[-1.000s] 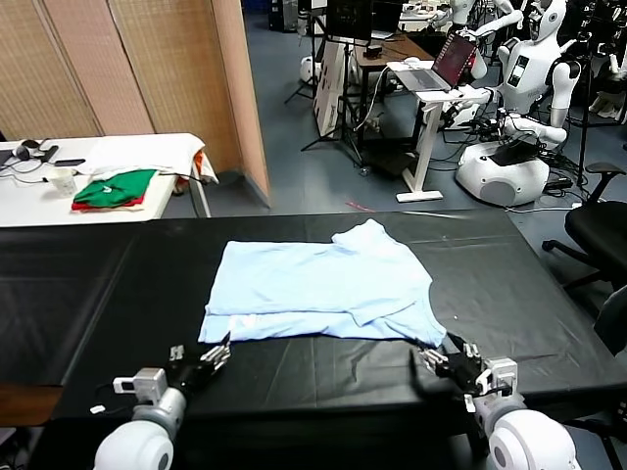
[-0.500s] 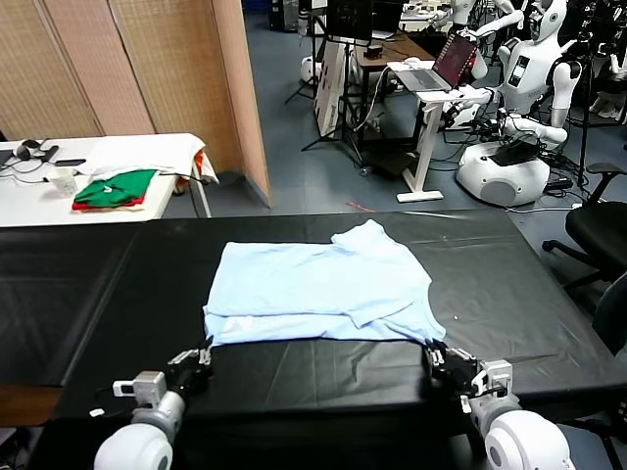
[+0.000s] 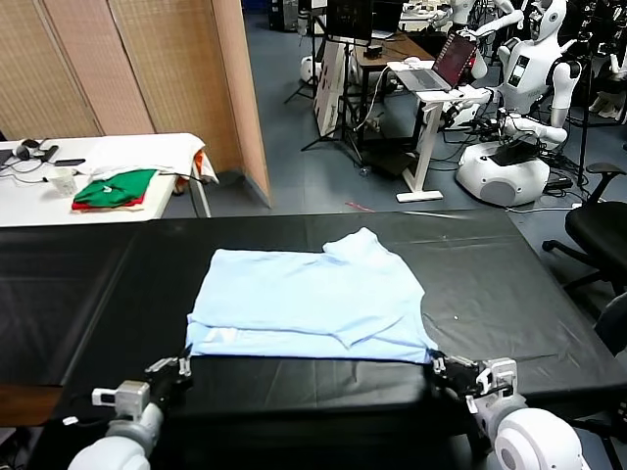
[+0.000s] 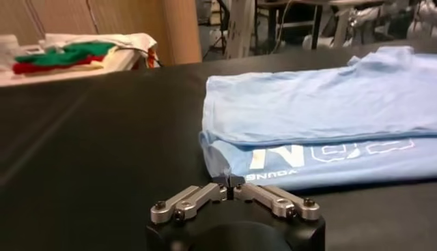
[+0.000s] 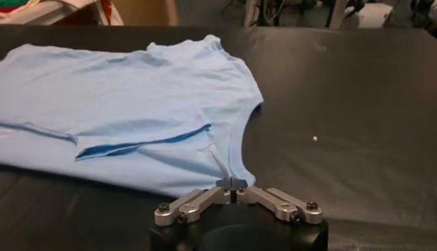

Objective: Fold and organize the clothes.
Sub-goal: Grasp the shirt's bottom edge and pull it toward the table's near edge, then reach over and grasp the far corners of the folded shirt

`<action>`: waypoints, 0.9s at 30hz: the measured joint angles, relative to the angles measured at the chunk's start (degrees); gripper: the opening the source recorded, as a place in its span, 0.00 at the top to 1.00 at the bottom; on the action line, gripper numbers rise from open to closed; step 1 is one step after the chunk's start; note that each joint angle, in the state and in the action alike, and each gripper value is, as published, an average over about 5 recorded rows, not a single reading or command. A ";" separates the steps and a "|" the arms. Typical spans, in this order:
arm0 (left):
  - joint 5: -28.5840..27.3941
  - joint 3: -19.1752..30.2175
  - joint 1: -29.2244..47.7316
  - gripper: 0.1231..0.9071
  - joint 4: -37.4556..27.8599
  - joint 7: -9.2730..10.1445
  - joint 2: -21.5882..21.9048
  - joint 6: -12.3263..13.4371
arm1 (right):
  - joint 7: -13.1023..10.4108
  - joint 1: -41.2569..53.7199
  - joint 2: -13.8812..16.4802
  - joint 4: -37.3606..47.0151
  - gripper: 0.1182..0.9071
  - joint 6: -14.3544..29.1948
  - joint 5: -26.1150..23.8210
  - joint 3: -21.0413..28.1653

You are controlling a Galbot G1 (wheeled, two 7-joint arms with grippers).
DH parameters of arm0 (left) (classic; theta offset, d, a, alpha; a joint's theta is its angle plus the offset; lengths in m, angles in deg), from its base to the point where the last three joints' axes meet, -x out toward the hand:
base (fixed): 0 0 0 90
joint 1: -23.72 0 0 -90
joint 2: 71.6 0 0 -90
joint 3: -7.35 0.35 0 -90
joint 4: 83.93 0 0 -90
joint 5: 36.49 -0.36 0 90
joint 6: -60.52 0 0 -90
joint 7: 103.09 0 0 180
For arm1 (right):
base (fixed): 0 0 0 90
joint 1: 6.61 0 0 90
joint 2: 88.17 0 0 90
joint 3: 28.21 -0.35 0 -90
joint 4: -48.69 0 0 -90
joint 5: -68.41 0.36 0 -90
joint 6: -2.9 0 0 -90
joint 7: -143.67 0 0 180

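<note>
The pale blue T-shirt (image 3: 304, 304) lies folded lengthwise on the black table (image 3: 509, 274), its near edge close to the table's front. White lettering (image 4: 328, 153) shows along its hem in the left wrist view. My left gripper (image 3: 181, 368) (image 4: 230, 183) is shut on the shirt's near left corner, low at the table's front edge. My right gripper (image 3: 438, 368) (image 5: 232, 183) is shut on the near right corner, where the fabric narrows to a point between its tips. A sleeve (image 3: 358, 243) sticks up at the far side.
A white side table (image 3: 147, 152) at the far left carries folded green and red garments (image 3: 115, 188) and a cup (image 3: 63, 180). Other robots (image 3: 524, 108), a desk with a laptop (image 3: 441, 69) and a black chair (image 3: 598, 230) stand beyond the table.
Both grippers went from wide open to shut on the shirt's near corners. They drew back toward me, dragging the shirt nearer the front edge and slightly to the left.
</note>
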 joint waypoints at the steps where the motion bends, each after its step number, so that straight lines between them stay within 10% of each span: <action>1: -0.13 -0.14 -0.89 0.96 0.42 0.15 -0.25 0.00 | -0.04 -0.01 0.09 -0.11 0.97 0.00 0.03 0.07; 8: -0.39 -0.79 -4.30 0.92 2.62 1.15 -1.80 -0.20 | -0.15 -1.07 0.17 -1.65 0.71 0.00 0.06 -0.33; 17: -1.05 -3.09 -3.46 0.23 3.23 3.20 -1.55 -1.10 | -0.26 -3.59 -0.63 -8.56 0.05 0.00 1.54 -3.22; 21: 0.64 -4.65 -2.57 0.03 4.12 2.97 -1.11 -1.43 | -0.86 -1.20 -0.75 -9.53 0.00 0.00 1.84 -3.73; 27: 8.89 -5.46 2.39 0.00 3.87 3.28 0.88 -2.39 | -2.78 9.24 -1.13 -3.64 0.00 0.00 1.92 -0.11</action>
